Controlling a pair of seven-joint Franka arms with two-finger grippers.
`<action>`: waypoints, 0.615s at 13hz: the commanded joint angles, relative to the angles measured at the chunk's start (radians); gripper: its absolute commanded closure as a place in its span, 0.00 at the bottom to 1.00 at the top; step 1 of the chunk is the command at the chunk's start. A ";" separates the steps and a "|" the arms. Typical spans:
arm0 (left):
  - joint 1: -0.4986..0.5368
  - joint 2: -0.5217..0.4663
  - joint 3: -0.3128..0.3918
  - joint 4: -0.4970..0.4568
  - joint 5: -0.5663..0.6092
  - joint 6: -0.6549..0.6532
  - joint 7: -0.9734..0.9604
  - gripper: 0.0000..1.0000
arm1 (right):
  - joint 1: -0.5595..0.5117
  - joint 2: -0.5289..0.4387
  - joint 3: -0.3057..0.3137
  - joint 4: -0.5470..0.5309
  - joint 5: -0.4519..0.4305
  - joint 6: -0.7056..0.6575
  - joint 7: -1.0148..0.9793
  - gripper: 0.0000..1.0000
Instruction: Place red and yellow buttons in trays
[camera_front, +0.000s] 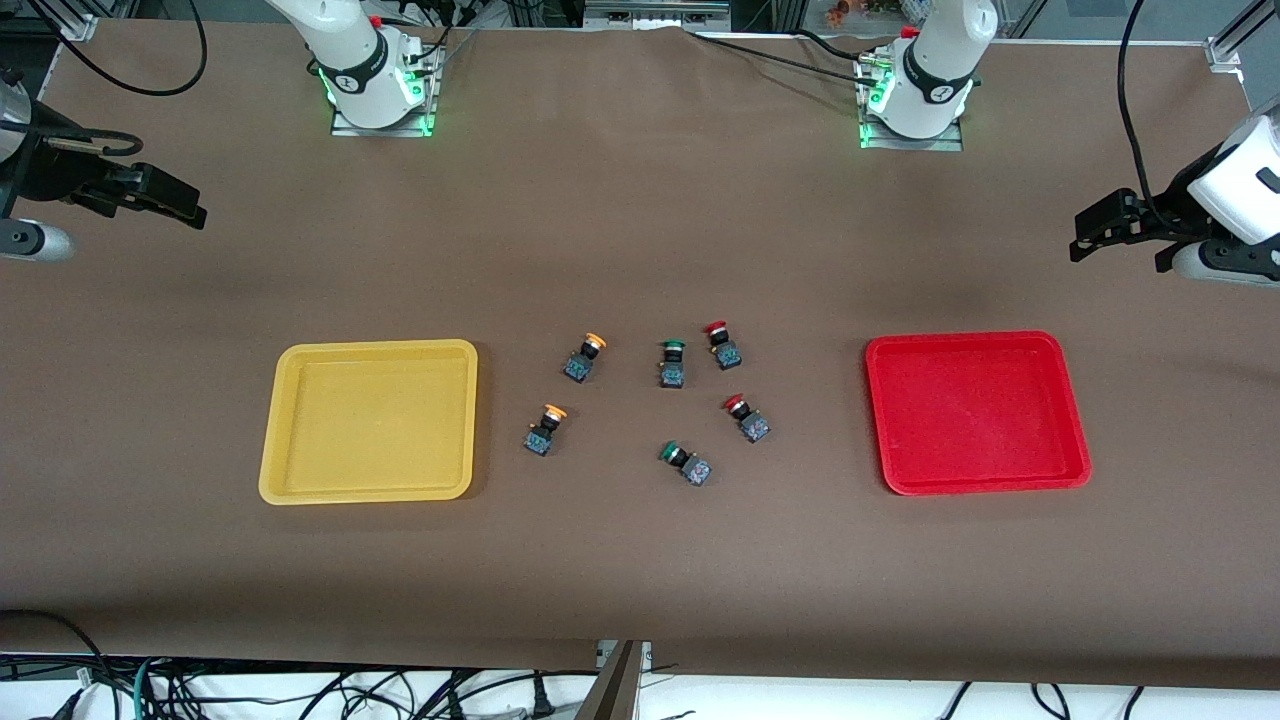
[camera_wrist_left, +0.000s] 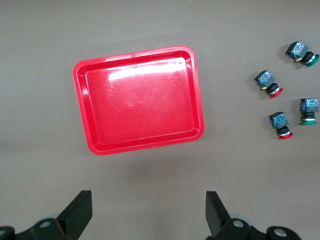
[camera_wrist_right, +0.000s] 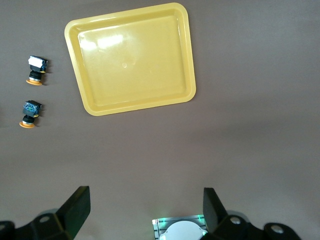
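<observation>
The right gripper (camera_front: 185, 205) hangs high over bare table at the right arm's end, its fingers (camera_wrist_right: 75, 210) spread wide with nothing between them. The yellow tray (camera_front: 300, 480) lies empty below and ahead of those fingertips. Just past the tray, toward the table's middle, lie the two yellow buttons (camera_front: 585, 357), the second (camera_front: 543, 428) nearer the front camera; both lie tipped on their sides, well away from the fingers.

In the middle lie two green buttons (camera_front: 671, 362), the other (camera_front: 686, 463) nearer the front camera. The two red buttons (camera_front: 722, 345) sit close beside them, both on the red tray's side. The red tray (camera_front: 885, 470) lies empty toward the left arm's end. The left gripper (camera_front: 1090, 235) hangs over bare table there, its fingers (camera_wrist_left: 217, 215) likewise wide apart and empty, with the red tray ahead of the fingertips and the red buttons farther out still.

Nothing has been placed yet, and the risks look to be these. The buttons are small and tipped over, so fingers closing on a round cap rather than the blocky body could squeeze one out sideways. The red buttons lie so near the greens that a wide-open descent might knock or catch a green one. Both arms reaching into the same middle cluster could also crowd each other.
</observation>
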 joint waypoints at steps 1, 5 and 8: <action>-0.009 0.006 0.010 0.019 -0.012 -0.006 0.016 0.00 | -0.006 -0.006 0.005 0.001 -0.009 -0.010 -0.011 0.00; -0.008 0.006 0.011 0.019 -0.012 -0.006 0.017 0.00 | -0.009 0.001 0.005 0.001 -0.006 -0.002 -0.008 0.00; -0.008 0.006 0.010 0.019 -0.013 -0.009 0.017 0.00 | -0.012 0.003 0.004 0.001 -0.001 0.001 -0.006 0.00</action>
